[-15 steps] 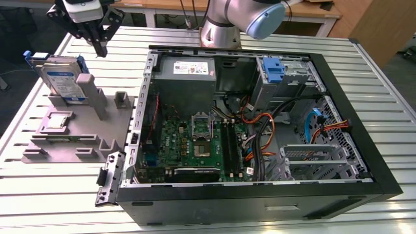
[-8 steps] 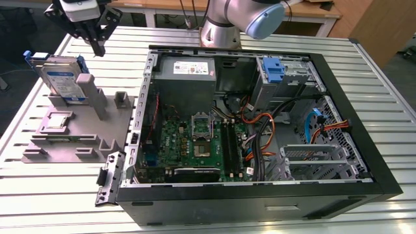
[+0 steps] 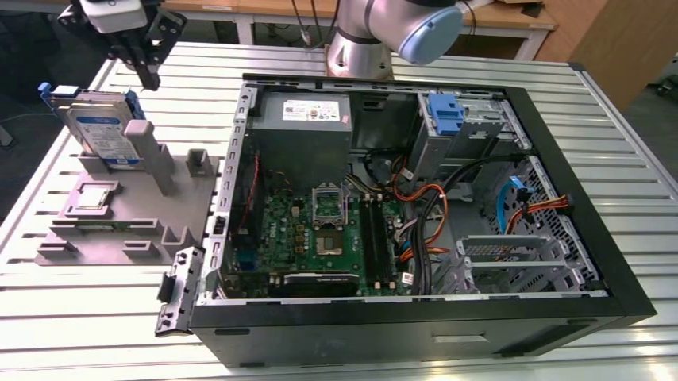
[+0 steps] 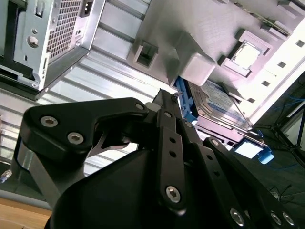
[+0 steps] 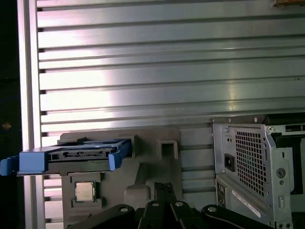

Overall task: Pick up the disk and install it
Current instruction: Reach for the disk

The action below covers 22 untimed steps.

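The disk (image 3: 101, 131) stands on edge in a slot of the grey fixture (image 3: 117, 230), left of the open case in the exterior view; it is silver with a white-and-blue label and a blue bracket. My gripper (image 3: 148, 78) hangs just above and behind the disk, apart from it, fingers together and holding nothing. In the first wrist view the disk (image 5: 71, 157) lies edge-on, off to one side of the closed gripper (image 5: 165, 188). The second wrist view shows the disk (image 4: 219, 102) beyond the gripper (image 4: 167, 95).
The open computer case (image 3: 593, 262) fills the middle and the exterior view's right of the slatted metal table (image 3: 85, 317). Inside are a grey power supply (image 3: 307, 119), a blue latch (image 3: 445, 111) and a metal bay (image 3: 509, 258). A processor chip (image 3: 94, 197) rests on the fixture.
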### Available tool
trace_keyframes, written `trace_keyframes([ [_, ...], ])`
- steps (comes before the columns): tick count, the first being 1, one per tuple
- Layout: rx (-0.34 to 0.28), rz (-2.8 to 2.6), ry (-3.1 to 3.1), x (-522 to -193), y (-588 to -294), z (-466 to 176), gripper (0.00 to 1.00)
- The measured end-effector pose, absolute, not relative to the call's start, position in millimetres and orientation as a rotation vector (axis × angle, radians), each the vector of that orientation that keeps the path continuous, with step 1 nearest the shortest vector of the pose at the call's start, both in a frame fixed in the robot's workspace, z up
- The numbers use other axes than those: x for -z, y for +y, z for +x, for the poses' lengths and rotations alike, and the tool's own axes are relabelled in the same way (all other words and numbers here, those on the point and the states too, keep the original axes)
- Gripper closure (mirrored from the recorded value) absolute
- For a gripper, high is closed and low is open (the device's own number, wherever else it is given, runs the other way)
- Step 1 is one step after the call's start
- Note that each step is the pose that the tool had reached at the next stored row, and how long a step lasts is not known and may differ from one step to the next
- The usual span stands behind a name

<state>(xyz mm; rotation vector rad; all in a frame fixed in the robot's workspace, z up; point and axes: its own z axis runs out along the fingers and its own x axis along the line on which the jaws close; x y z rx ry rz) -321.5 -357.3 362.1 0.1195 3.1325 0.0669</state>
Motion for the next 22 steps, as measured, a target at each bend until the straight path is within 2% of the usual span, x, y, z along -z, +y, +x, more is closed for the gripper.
trace_keyframes([
  [22,-0.067,0.120,3.133,-361,-354,-339,0.90],
])
